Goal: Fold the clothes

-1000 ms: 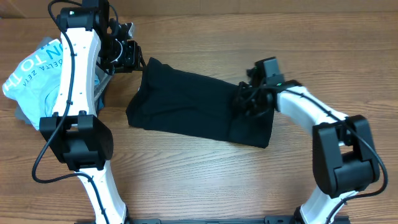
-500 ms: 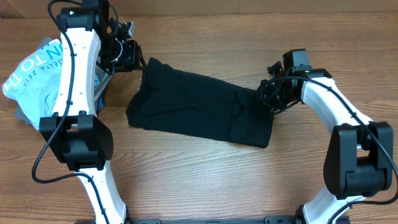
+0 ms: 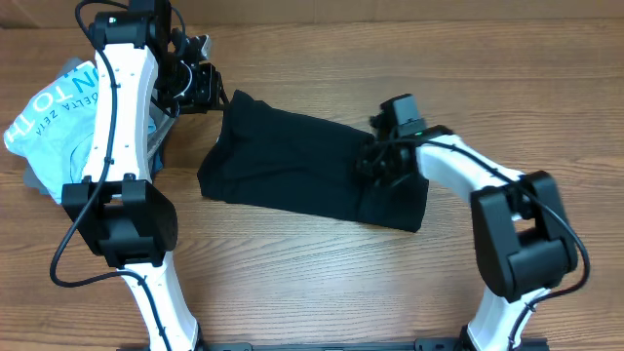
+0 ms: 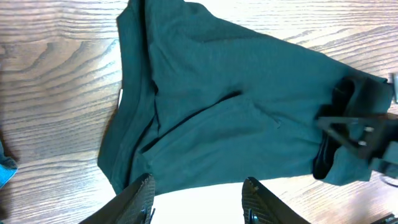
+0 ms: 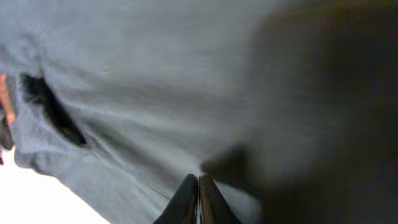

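**Currently: right fingers clenched on the black shirt, left fingers spread and empty**

I see the plain black short-sleeved T-shirt of soft fabric (image 3: 292, 166) lying as a rumpled, roughly oblong bundle across the middle of the brown wood-grain table (image 3: 322, 283). Its length slopes toward me at the end nearer my right arm.

My right gripper (image 3: 378, 164) is down on the shirt, close to that end, and the right wrist camera shows almost nothing but cloth. Its two black fingertips (image 5: 185, 202) are pressed tight together, their points against the fabric where a crease begins. Whether a pinch of cloth is caught between them I cannot tell.

My left gripper (image 3: 200, 88) sits just off the shirt's far corner on the left arm's side, apart from the cloth. In the left wrist camera its fingers (image 4: 134, 202) stand spread with nothing between them, and the shirt's edge lies just beyond them.

Well to the left of the black shirt, past the left arm, a crumpled light blue shirt with white lettering (image 3: 44, 112) lies on the table.
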